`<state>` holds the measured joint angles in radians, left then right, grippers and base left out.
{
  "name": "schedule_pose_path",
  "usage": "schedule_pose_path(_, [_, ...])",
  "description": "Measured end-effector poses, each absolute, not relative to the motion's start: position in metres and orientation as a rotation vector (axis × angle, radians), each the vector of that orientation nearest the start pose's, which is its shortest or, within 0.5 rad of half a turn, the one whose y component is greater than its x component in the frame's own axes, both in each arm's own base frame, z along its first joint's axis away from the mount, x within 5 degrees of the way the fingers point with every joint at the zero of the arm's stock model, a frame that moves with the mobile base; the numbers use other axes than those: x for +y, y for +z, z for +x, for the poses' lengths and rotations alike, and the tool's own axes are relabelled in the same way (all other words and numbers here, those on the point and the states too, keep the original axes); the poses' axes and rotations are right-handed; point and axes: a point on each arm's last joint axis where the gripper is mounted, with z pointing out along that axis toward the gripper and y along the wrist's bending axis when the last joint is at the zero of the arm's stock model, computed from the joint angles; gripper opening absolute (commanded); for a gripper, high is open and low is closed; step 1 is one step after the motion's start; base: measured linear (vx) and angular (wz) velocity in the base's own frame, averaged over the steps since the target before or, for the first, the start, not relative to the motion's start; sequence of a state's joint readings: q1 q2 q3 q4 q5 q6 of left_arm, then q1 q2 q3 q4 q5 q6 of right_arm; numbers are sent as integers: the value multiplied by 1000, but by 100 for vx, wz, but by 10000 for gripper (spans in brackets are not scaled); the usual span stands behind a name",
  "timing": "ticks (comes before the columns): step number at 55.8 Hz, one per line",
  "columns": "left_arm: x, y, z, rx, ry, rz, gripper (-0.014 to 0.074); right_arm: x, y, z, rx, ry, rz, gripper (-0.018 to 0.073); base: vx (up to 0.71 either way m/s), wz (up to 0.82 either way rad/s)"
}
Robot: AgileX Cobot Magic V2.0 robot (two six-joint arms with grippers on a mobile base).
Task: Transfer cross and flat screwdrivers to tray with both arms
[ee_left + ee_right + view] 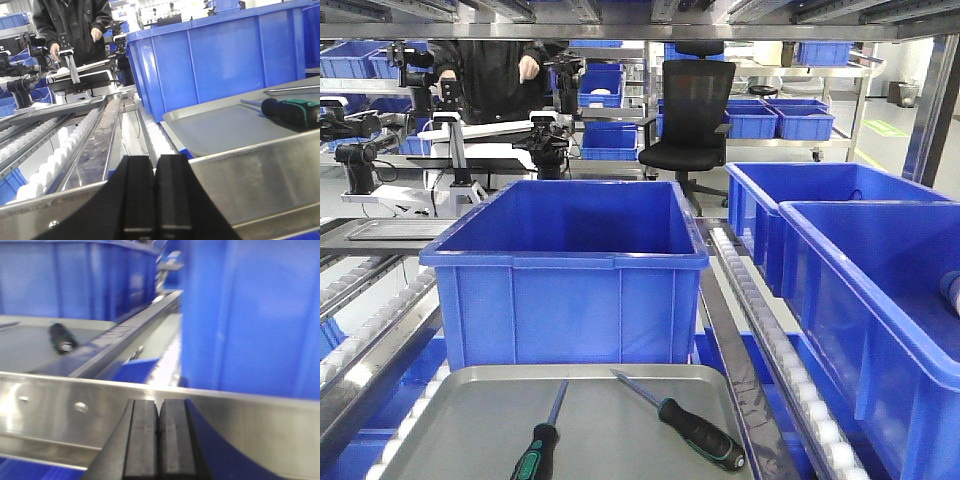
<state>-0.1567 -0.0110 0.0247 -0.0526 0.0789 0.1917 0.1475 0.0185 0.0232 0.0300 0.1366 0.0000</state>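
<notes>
Two screwdrivers lie on the grey metal tray at the bottom of the front view. One screwdriver lies left of middle, shaft pointing away. The other screwdriver lies to its right, shaft pointing up-left. The left wrist view shows the tray with a black-and-green handle on it. The right wrist view shows a black handle end on the tray. My left gripper is shut and empty, low behind a steel rail. My right gripper is shut and empty behind a steel rail. Neither gripper shows in the front view.
A deep blue bin stands right behind the tray. Two more blue bins stand at the right. Roller rails run between them. A steel frame rail crosses in front of each gripper. A person stands at the far back left.
</notes>
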Motion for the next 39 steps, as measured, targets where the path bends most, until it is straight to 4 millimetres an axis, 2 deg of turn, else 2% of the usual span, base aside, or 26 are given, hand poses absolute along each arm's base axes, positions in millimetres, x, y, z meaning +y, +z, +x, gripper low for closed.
schedule_pose_path(39, [-9,198,56,1558,-17,236,-3,7,191,56,1646,108,-79,-8,0,0])
